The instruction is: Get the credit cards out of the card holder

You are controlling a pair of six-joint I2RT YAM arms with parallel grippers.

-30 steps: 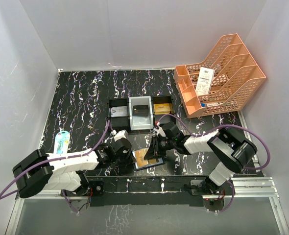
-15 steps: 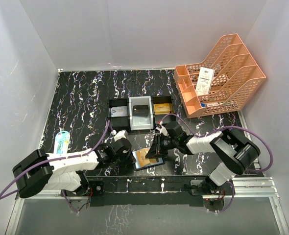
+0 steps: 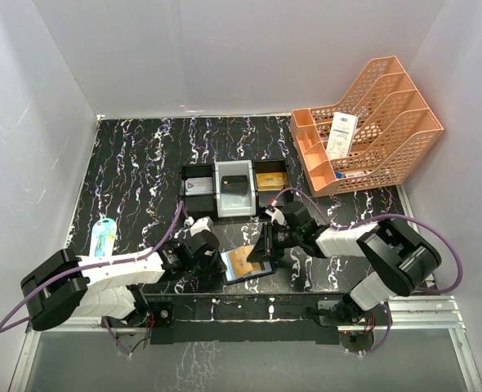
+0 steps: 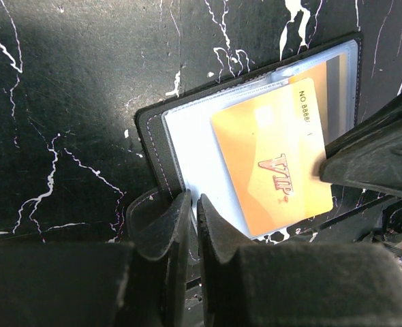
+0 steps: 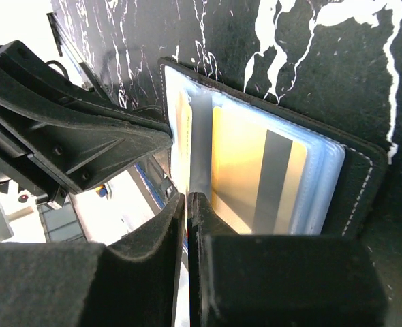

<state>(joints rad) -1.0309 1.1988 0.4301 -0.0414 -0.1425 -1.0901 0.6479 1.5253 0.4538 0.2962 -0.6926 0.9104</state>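
Just nearer the arm bases than the row of three small bins (image 3: 234, 189), the card holder (image 4: 187, 143) lies open and flat on the black marbled tabletop (image 4: 65, 102). The left hand (image 4: 189, 218), fingers pressed nearly together, pinches the holder's dark stitched edge. The right hand (image 5: 187, 204), also closed tight, appears to nip the edge of a gold VIP card (image 4: 272, 157) that sits askew, partly out of its sleeve.

To do this step well, the left hand should pin the holder down while the right hand draws the card along the slot's line, flat and slow, so the soft wallet neither lifts nor drags.

The card is thin, stiff, glossy plastic. The sleeves (image 5: 317, 184) are clear, floppy film. A second gold card with a black stripe (image 5: 255, 177) sits fully sleeved.
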